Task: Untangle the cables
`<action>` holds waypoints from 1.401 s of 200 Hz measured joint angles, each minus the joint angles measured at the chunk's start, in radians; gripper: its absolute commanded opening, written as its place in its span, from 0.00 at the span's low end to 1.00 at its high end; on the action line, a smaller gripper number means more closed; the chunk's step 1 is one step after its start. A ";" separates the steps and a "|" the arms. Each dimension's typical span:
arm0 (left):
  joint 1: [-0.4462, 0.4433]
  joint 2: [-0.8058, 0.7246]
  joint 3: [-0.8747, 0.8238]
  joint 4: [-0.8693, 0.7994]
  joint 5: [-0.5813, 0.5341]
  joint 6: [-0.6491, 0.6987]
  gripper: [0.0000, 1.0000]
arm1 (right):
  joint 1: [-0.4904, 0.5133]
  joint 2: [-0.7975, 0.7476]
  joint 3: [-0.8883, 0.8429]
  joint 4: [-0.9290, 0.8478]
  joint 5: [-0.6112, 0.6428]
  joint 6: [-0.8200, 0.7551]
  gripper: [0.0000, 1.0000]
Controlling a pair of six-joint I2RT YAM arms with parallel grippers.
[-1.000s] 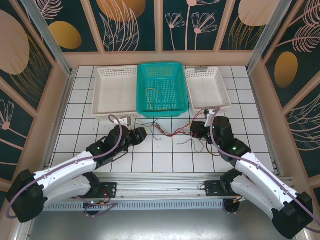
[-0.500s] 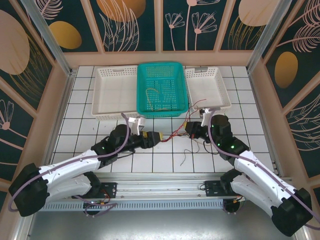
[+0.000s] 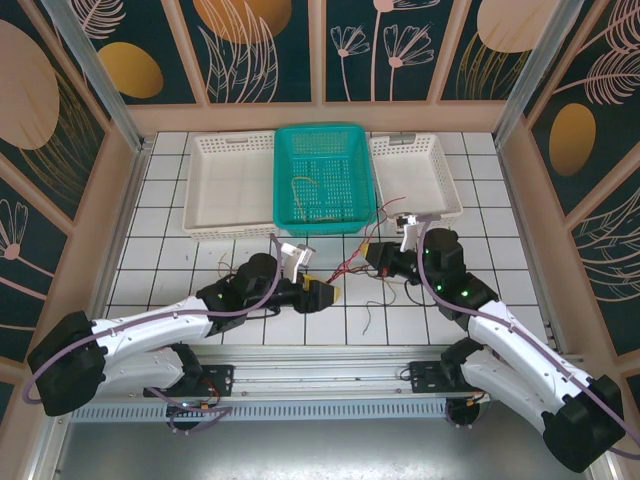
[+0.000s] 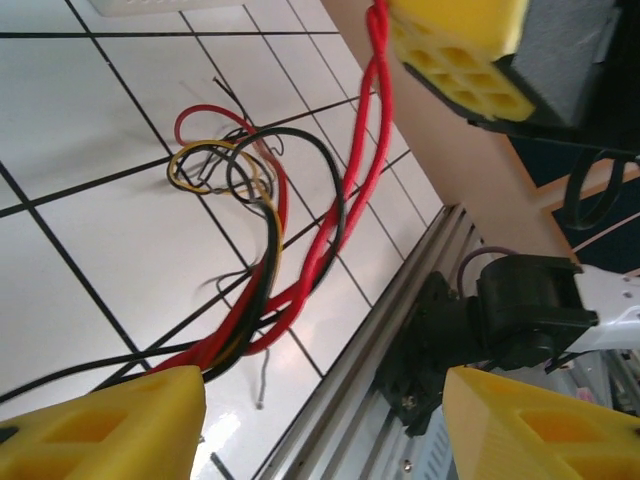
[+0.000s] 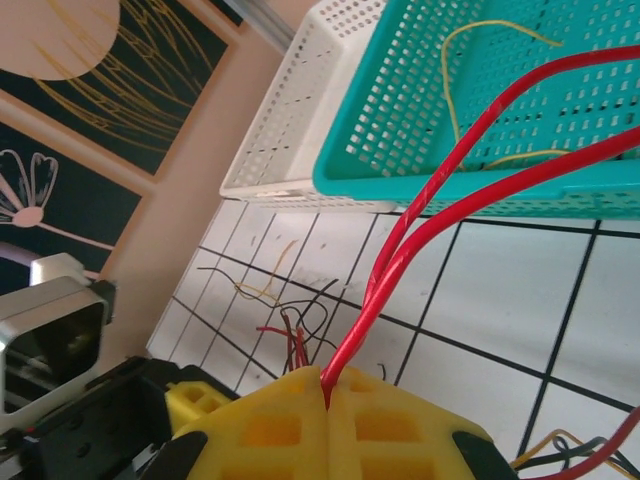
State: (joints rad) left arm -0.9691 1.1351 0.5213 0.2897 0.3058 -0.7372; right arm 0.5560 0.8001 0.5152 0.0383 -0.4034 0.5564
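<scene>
Pinching a doubled red strand between its clenched yellow pads, the right claw (image 3: 372, 258) (image 5: 328, 385) sits just in front of the near right corner of the teal basket (image 3: 325, 130) (image 5: 420, 150). The cables (image 3: 345, 268) (image 4: 270, 230) (image 5: 420, 240) lie on the tiled desk (image 3: 160, 270) in front of that basket, between the two claws. They form a loose knot of red, black and yellow-tan wires, looped over one another. The left claw (image 3: 322, 293) (image 4: 320, 400) is also in front of the basket, farther from its near wall than the right claw. Its fingers are partly open and released, clamping nothing, and the bundle runs past one finger. A separate thin yellow wire (image 3: 300, 183) (image 5: 490, 40) rests inside the basket. Two white baskets (image 3: 230, 180) flank it, one on each side.
</scene>
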 measured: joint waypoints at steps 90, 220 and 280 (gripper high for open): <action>0.000 0.032 0.001 -0.017 -0.022 0.041 0.25 | 0.000 0.022 0.000 0.057 -0.122 0.005 0.00; -0.003 0.016 -0.007 0.060 0.020 0.033 0.00 | 0.000 0.034 -0.021 0.092 -0.167 0.010 0.00; -0.003 0.010 -0.011 0.065 -0.001 0.034 0.00 | 0.000 0.029 -0.040 0.095 -0.175 0.025 0.43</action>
State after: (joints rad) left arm -0.9718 1.1450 0.5098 0.3550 0.3050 -0.7036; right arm 0.5560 0.8295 0.4747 0.1329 -0.5781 0.5812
